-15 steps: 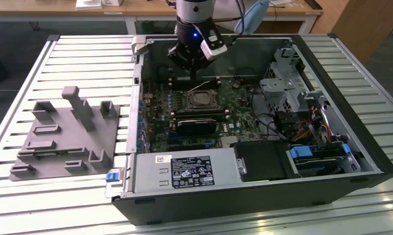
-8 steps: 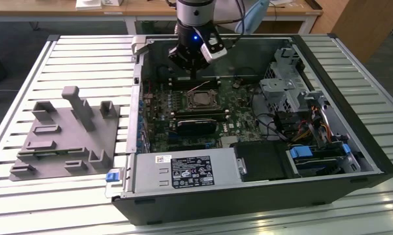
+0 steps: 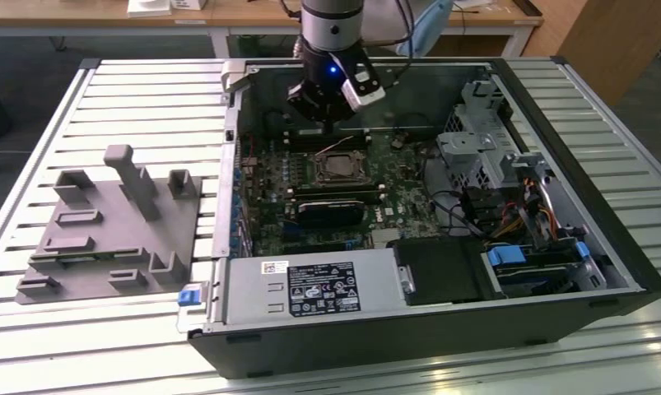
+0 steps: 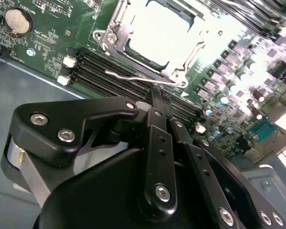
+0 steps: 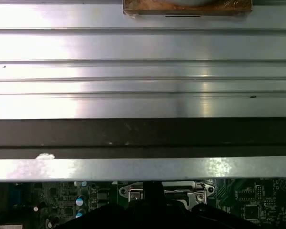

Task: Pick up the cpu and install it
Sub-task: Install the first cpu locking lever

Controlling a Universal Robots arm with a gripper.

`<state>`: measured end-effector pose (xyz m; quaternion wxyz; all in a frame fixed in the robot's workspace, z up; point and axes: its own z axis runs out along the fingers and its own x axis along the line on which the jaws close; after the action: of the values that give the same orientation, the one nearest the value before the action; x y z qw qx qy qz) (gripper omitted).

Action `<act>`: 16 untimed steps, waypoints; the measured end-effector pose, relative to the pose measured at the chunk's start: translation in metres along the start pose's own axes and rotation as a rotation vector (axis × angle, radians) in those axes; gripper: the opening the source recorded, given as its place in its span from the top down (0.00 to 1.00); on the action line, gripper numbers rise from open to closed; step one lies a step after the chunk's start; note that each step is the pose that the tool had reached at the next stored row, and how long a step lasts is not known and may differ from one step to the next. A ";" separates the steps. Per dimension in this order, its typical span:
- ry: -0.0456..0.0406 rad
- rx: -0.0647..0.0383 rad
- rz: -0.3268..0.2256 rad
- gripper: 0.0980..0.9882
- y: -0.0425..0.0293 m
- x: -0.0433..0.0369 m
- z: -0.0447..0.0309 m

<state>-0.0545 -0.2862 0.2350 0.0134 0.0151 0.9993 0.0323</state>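
Gripper hangs inside open PC case, above the motherboard, near the case's far wall.

Fingers look drawn together with nothing seen between them; in the second wrist view the gripper tips meet just short of the socket. The cpu sits in the socket with a pale bright top, metal frame around it; in exterior view the cpu is just beyond the RAM slots. Grey fixture with posts stands on the slatted table, well apart at exterior view's left.

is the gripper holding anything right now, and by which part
Holding nothing: the black gripper hovers above the motherboard socket, its fingertips together.
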 end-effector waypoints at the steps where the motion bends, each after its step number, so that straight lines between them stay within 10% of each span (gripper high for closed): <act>1: 0.0001 0.000 -0.003 0.99 0.0000 -0.0012 0.0012; 16: 0.0027 0.000 -0.040 0.99 0.0007 -0.0116 0.0123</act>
<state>-0.0426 -0.2850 0.2230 0.0127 -0.0050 0.9994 0.0318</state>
